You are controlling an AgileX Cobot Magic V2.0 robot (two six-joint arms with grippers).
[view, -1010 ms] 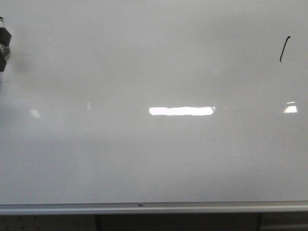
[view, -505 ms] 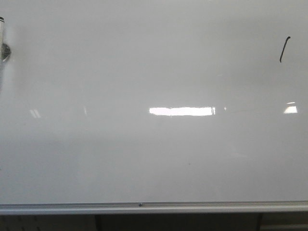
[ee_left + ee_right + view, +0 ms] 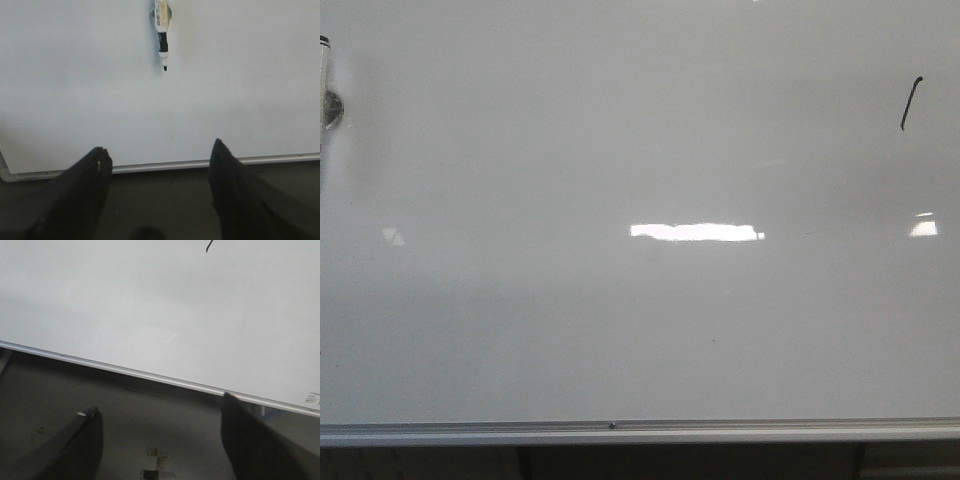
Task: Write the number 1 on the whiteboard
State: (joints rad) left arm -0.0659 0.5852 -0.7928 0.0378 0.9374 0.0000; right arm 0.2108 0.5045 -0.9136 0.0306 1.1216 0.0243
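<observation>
While the whiteboard [image 3: 640, 300] fills the front view, a marker [image 3: 324, 80] lies at its left edge, barely showing there; the left wrist view shows more of it, uncapped, tip toward the near frame, its label too small to read. Far to the right, near the far right corner, the number 1 [image 3: 910, 103] stands nearly upright, slightly curved. Left gripper [image 3: 157, 155] and right gripper [image 3: 160, 412] both gape, holding nothing.
</observation>
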